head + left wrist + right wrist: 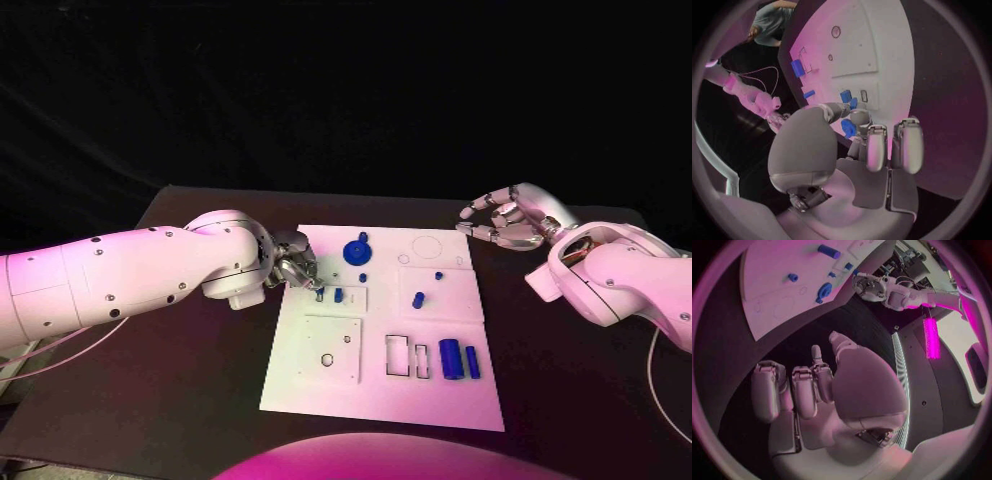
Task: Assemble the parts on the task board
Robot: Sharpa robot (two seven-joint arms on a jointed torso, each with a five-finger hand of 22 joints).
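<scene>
The white task board (433, 400) lies in the middle of the black table. My left hand (296, 264) is over the board's upper left part; its thumb and a finger pinch a small blue part (320, 293) (853, 103) right beside another blue part (339, 294) standing in a slot. My right hand (503, 221) hovers off the board's far right corner with its fingers (804, 390) curled in on nothing. A round blue part (359, 246), a short blue peg (418, 298) and two blue cylinders (459, 359) lie on the board.
A square plate with two holes (332, 348) and narrow rectangular slots (405, 357) take up the board's near half. Bare black table (202, 380) runs on both sides of the board. A cable (58, 352) hangs under my left arm.
</scene>
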